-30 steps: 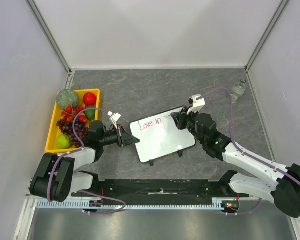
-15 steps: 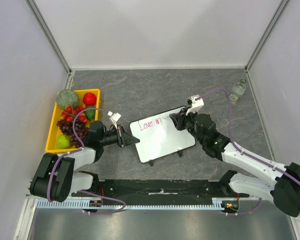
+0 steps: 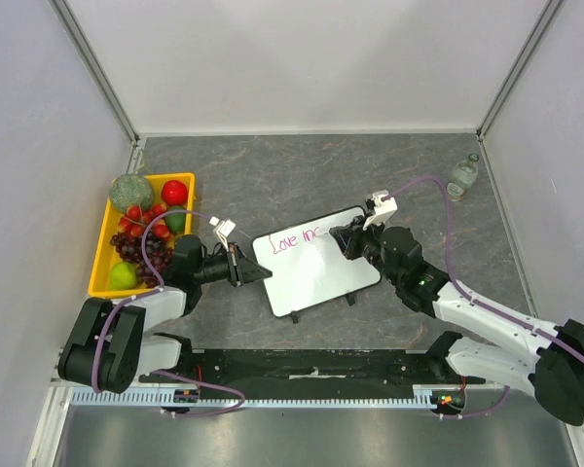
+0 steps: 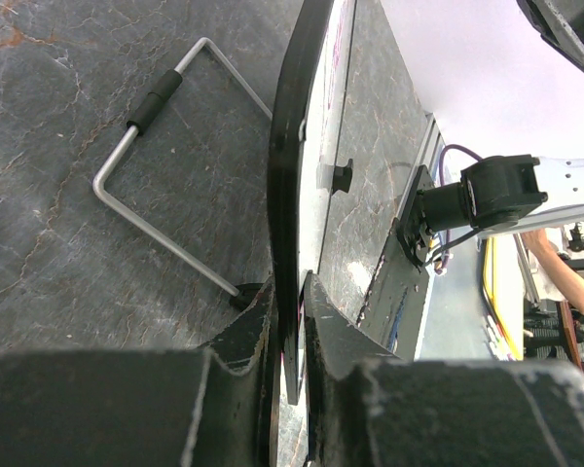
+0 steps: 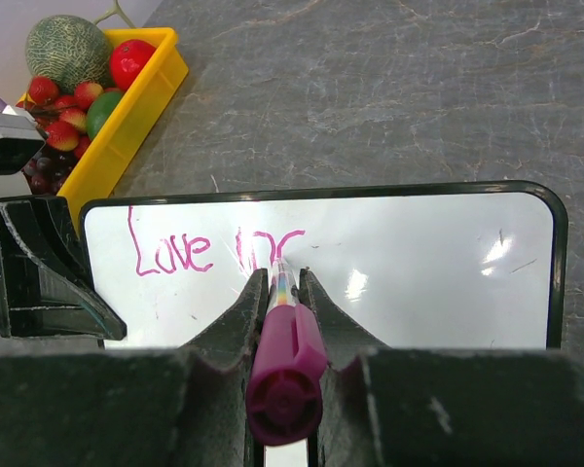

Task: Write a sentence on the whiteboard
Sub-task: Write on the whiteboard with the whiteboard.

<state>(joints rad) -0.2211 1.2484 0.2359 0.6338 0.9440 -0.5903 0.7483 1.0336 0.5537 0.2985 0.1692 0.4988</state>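
The whiteboard (image 3: 321, 268) lies tilted mid-table; it also shows in the right wrist view (image 5: 419, 272) and edge-on in the left wrist view (image 4: 290, 165). The sentence (image 3: 300, 236) reads "Love" plus part of a second word in pink, also seen in the right wrist view (image 5: 209, 250). My left gripper (image 3: 258, 271) is shut on the board's left edge (image 4: 294, 321). My right gripper (image 3: 347, 238) is shut on a magenta pen (image 5: 283, 360), its tip touching the board at the end of the writing.
A yellow tray (image 3: 105, 243) of fruit stands at the left, also in the right wrist view (image 5: 136, 107). A small clear bottle (image 3: 464, 175) stands at the back right. The board's wire stand (image 4: 165, 185) rests on the grey table. Walls enclose three sides.
My right gripper has slid a little nearer along the board, and the second word has gained another pink stroke. The left arm and board have not moved.
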